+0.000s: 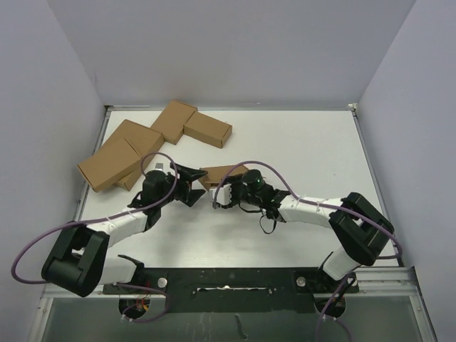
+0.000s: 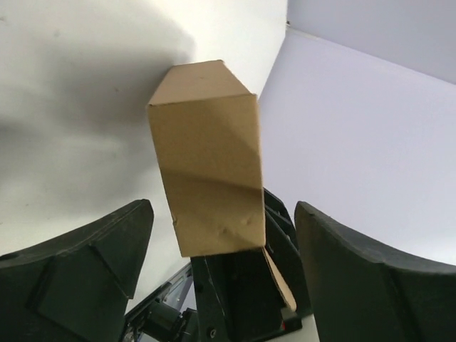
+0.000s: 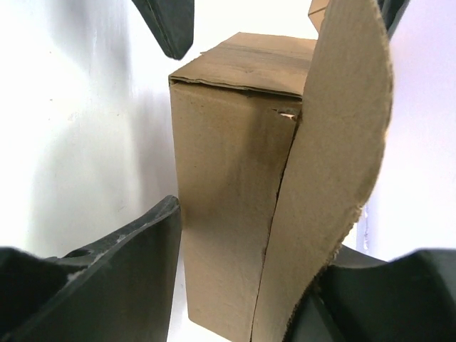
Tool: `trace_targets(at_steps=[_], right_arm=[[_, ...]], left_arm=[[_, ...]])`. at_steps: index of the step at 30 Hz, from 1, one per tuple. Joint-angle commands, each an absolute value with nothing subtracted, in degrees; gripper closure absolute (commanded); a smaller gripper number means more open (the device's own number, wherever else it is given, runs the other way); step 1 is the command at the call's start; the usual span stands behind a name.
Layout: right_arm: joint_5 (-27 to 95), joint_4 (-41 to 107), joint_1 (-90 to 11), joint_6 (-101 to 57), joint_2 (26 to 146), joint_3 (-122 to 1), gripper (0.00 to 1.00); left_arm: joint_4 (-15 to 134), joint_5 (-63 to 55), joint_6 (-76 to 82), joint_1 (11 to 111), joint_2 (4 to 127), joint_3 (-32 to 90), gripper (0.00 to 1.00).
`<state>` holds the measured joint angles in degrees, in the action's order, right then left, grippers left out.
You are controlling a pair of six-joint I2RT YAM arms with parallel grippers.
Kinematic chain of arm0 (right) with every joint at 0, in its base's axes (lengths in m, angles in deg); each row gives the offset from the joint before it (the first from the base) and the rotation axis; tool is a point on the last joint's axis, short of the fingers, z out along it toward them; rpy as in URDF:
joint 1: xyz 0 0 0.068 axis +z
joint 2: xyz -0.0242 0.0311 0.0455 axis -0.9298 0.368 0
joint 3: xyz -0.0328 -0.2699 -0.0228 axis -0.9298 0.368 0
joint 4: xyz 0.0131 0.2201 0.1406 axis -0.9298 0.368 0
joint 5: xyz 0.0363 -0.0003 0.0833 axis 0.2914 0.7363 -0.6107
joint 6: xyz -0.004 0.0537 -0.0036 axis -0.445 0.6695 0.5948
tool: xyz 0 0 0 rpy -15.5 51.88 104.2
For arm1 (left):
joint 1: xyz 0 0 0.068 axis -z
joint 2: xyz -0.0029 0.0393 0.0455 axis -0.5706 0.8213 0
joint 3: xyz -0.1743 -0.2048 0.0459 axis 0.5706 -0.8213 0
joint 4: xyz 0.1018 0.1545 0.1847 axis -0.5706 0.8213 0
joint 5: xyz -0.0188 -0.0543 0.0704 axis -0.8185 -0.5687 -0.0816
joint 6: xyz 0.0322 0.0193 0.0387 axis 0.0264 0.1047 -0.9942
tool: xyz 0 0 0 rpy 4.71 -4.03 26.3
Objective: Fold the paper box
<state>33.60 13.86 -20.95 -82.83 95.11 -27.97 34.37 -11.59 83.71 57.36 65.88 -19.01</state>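
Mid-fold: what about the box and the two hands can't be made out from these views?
Top view: the left hand and right hand cover most of the paper box; its near end is hidden.
Left wrist view: the box's lower end sits behind the right hand, so the grip there does not show.
Right wrist view: the open flap hides the box's right side and that hand's finger contact behind it.

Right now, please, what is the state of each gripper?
Left gripper: open, around the box without touching it.
Right gripper: closed, holding the box.
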Motion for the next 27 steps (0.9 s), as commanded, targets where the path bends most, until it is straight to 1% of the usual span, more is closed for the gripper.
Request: trace_targets(at_steps=[1, 4, 6, 8, 10, 14, 19, 24, 27], right_arm=[[29.0, 17.4, -22.7, -75.6, 91.4, -31.4, 0.66], [26.7, 19.1, -24.1, -73.0, 90.0, -32.1, 0.66], [24.6, 20.5, -25.2, -71.2, 88.9, -32.7, 0.66], [22.6, 22.1, -26.8, -68.7, 88.0, -33.6, 0.66], [21.1, 24.0, -28.1, -65.6, 87.1, -34.8, 0.66], [17.1, 28.3, -31.4, -59.0, 85.7, -37.6, 0.66], [8.2, 31.3, -36.9, -48.3, 85.0, -40.6, 0.66], [-2.9, 30.6, -44.7, -34.7, 85.5, -41.8, 0.66], [-10.4, 27.6, -50.2, -24.3, 86.9, -41.4, 0.66]], left_arm=[[34.7, -11.1, 81.2, 56.6, 59.7, -17.3, 0.18], [39.6, -9.9, 79.0, 55.9, 55.7, -16.3, 0.11], [42.2, -9.1, 76.5, 55.3, 52.9, -15.7, 0.09], [44.7, -8.6, 73.8, 54.7, 50.0, -15.2, 0.05], [45.8, -8.2, 70.2, 54.2, 47.4, -15.2, 0.03], [44.3, -8.7, 62.4, 53.9, 43.1, -16.5, 0.02], [42.1, -11.6, 50.6, 53.8, 40.9, -18.4, 0.02], [38.7, -16.5, 47.2, 53.8, 42.2, -20.6, 0.02], [37.6, -19.1, 46.2, 53.9, 43.9, -20.8, 0.02]])
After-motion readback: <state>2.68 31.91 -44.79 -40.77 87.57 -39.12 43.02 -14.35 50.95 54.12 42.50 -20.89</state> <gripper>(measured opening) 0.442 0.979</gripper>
